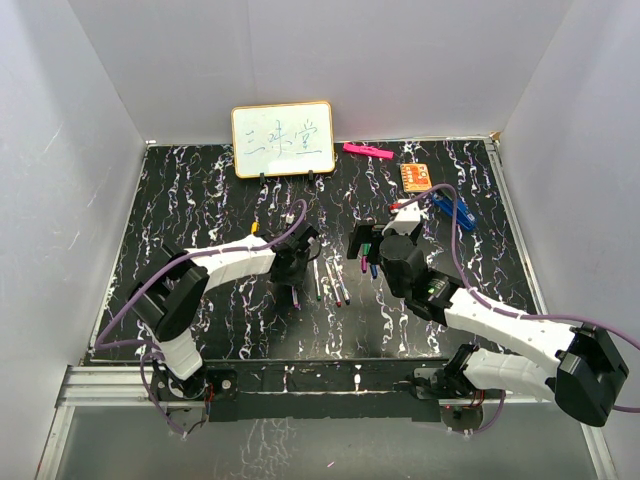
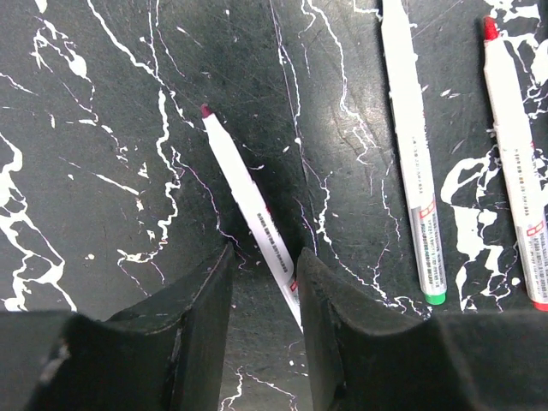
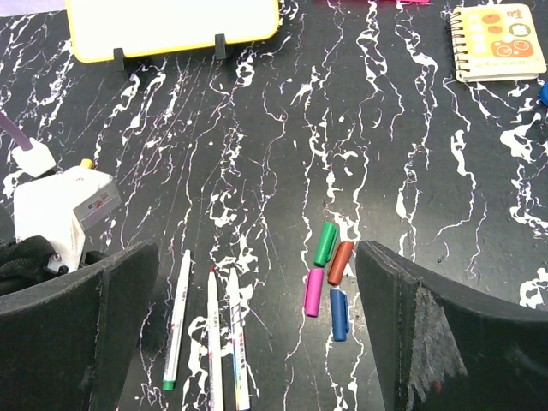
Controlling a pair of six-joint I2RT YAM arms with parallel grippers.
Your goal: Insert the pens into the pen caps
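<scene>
The left gripper (image 2: 265, 253) stands part-open astride a red-tipped pen (image 2: 244, 193), with a gap beside it (only its wrist view shows this). The right gripper (image 3: 253, 248), fingers wide apart, hovers by four caps (image 3: 330, 278) lying right of three pens (image 3: 213, 342).

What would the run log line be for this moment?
left claw: open, straddling maroon-tipped pen | right claw: open wide above four caps | three pens: lying loose
</scene>
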